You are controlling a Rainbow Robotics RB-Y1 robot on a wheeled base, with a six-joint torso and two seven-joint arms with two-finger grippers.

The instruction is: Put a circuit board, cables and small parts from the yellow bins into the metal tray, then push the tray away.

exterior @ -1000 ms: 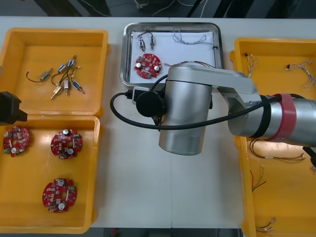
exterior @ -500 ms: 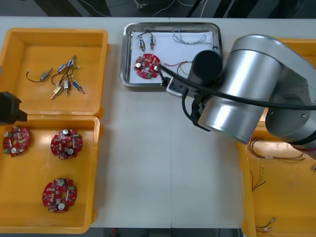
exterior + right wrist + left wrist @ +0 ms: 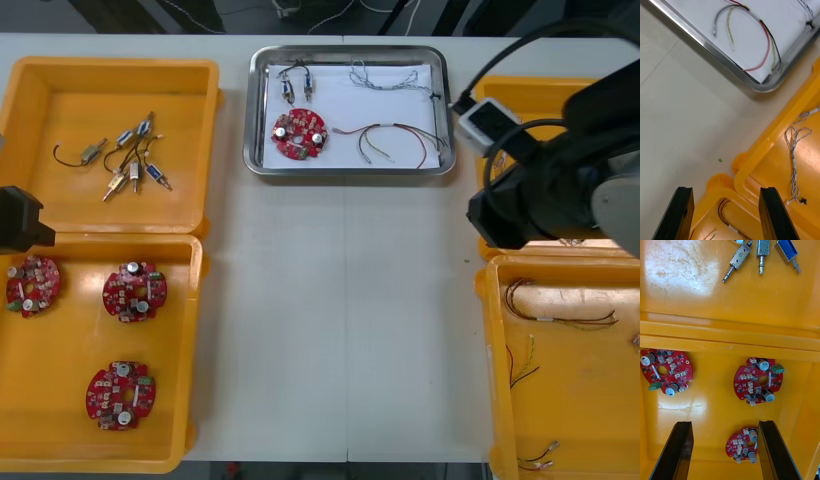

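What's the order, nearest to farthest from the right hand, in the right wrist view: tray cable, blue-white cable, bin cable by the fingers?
1. Bin cable, just beyond the right hand, between its fingers.
2. Blue-white cable, in the next yellow bin.
3. Tray cable, in the metal tray, farthest.

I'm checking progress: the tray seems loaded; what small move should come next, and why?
Probably move the open right claw, over the right yellow bins, to the near rim of the metal tray and push: it holds a circuit board, small metal parts, a blue and white cable and a red and yellow cable. The left claw hangs open over a left yellow bin.
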